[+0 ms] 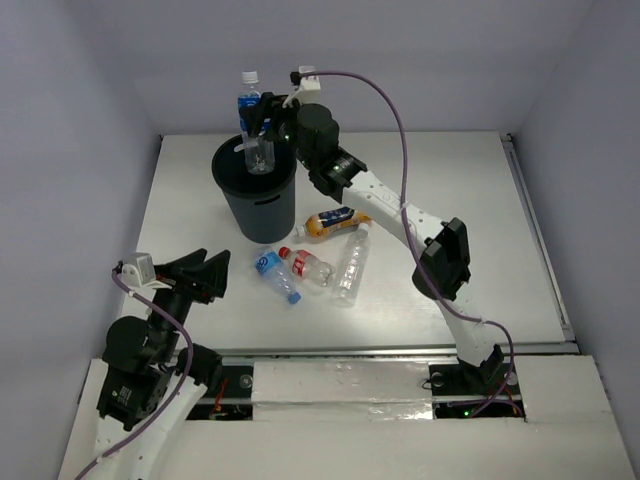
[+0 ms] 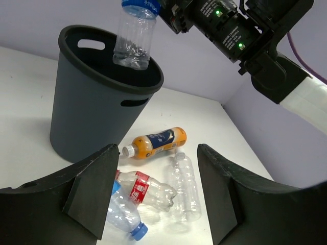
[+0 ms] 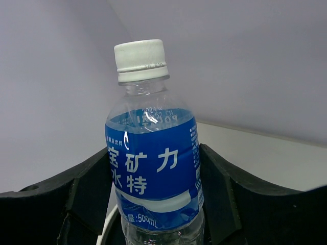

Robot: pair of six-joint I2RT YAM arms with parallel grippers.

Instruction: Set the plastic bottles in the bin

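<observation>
My right gripper is shut on a clear blue-labelled, white-capped bottle and holds it upright, its base just over the mouth of the black bin. In the right wrist view the fingers press both sides of the bottle's label. Four bottles lie on the table in front of the bin: an orange one, a red-labelled one, a blue-capped clear one and a plain clear one. My left gripper is open and empty, left of them.
The left wrist view shows the bin, the held bottle over it, and the lying orange, red-labelled, blue-capped and plain bottles. The right arm reaches over the table's middle.
</observation>
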